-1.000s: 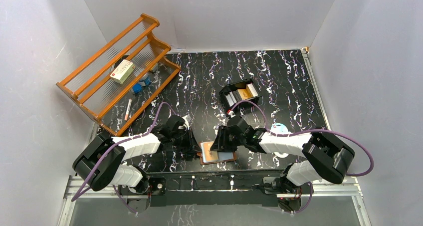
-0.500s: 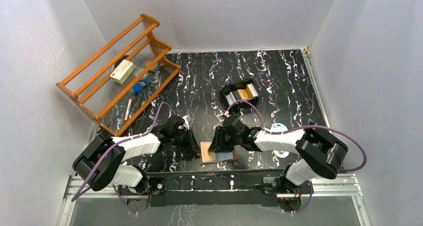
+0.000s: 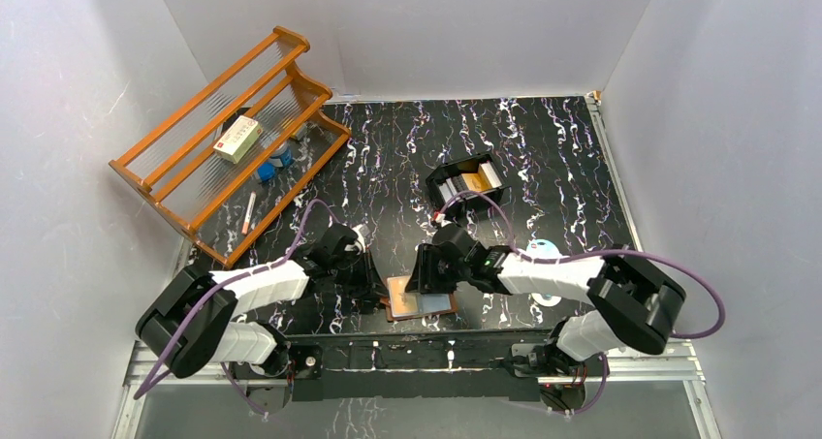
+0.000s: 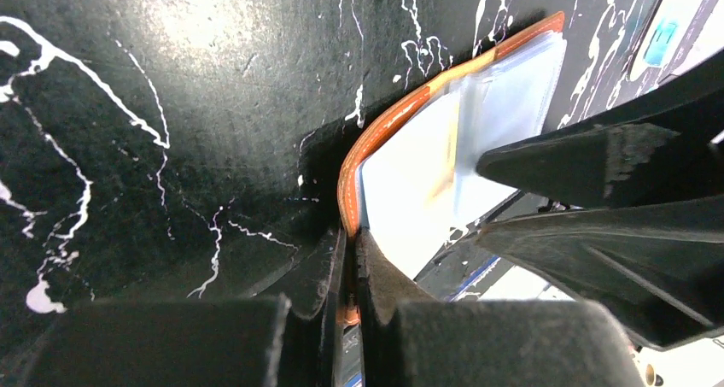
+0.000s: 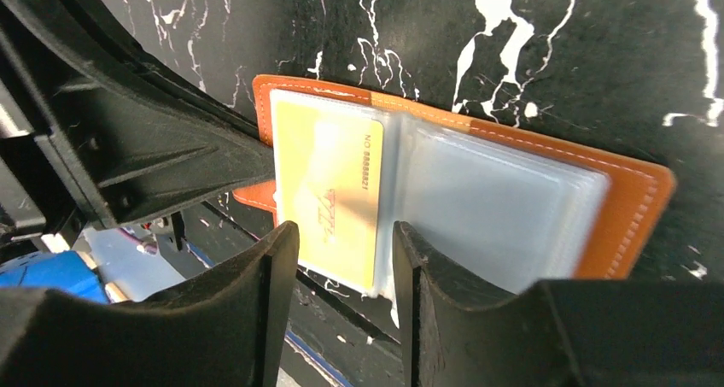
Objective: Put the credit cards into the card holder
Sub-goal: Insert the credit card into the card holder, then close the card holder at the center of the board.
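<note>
The holder (image 3: 420,298) lies open at the 6 o'clock edge of the table (image 3: 543,158). The left gripper (image 4: 350,242), at its 9 o'clock, pinches its rim to anchor it. The right gripper (image 5: 341,259), fingers parted, straddles a gold card (image 5: 329,190), likely seating it deeper.

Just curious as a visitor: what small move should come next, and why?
Probably the right hand should nudge the gold card deeper into the clear sleeve of the wallet. The card's near end seems to stick out between that hand's open fingers, while the left hand pinches the leather edge.
</note>
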Available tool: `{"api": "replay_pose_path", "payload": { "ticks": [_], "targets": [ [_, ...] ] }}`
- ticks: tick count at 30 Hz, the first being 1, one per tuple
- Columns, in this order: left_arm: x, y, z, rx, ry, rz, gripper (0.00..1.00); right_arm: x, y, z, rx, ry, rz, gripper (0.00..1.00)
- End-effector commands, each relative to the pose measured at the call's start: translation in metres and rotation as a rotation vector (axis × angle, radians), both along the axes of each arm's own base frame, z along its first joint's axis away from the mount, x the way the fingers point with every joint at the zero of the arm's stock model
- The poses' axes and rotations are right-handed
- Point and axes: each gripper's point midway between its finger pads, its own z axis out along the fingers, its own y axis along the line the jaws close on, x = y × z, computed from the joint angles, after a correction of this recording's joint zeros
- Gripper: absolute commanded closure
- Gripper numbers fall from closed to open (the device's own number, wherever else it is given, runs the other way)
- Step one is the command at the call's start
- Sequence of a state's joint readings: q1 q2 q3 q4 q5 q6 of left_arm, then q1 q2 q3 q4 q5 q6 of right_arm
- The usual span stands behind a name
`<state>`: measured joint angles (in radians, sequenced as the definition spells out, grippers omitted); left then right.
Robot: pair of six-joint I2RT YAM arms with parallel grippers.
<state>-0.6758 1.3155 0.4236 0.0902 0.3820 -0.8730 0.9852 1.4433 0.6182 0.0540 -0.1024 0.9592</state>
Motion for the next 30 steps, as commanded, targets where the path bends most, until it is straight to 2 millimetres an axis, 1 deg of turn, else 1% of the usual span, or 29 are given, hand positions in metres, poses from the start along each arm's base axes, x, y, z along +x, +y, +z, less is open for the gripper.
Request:
{"api": "replay_pose_path", "payload": {
  "ticks": [1,2,6,8,9,12,16,19,23,24,28,30],
  "targets": [
    [0.002,0.001,0.017,0.000,-0.027,-0.005,0.99,0.016,-0.004,0.033,0.007,-0.124,-0.021,0.46],
    [0.003,0.000,0.021,-0.009,-0.036,-0.010,0.95,0.017,-0.008,0.034,-0.003,-0.134,-0.024,0.46],
    [0.005,-0.008,0.041,-0.066,-0.060,-0.027,0.89,0.021,-0.027,0.032,-0.048,-0.155,-0.054,0.43],
    [0.005,-0.013,0.048,-0.099,-0.065,-0.034,0.84,0.024,-0.036,0.031,-0.050,-0.154,-0.075,0.40],
    [0.005,-0.014,0.050,-0.105,-0.063,-0.035,0.82,0.025,-0.040,0.030,-0.048,-0.152,-0.088,0.39],
    [0.005,-0.014,0.052,-0.109,-0.065,-0.036,0.80,0.028,-0.052,0.030,-0.034,-0.143,-0.122,0.35],
    [0.003,-0.011,0.050,-0.096,-0.062,-0.041,0.79,0.022,-0.062,0.023,0.000,-0.106,-0.154,0.33],
    [-0.001,-0.009,0.047,-0.090,-0.058,-0.049,0.81,0.015,-0.065,0.017,0.018,-0.076,-0.161,0.31],
    [-0.007,-0.008,0.043,-0.102,-0.046,-0.056,0.95,0.010,-0.069,0.009,0.020,-0.052,-0.177,0.29],
    [-0.007,-0.008,0.043,-0.110,-0.046,-0.056,0.97,0.010,-0.070,0.007,0.015,-0.051,-0.185,0.29],
    [-0.007,-0.010,0.044,-0.125,-0.051,-0.061,1.00,0.010,-0.074,0.001,0.000,-0.046,-0.203,0.28],
    [-0.006,-0.011,0.044,-0.128,-0.056,-0.064,1.00,0.009,-0.070,0.001,0.020,-0.037,-0.195,0.28]
  ]
}}
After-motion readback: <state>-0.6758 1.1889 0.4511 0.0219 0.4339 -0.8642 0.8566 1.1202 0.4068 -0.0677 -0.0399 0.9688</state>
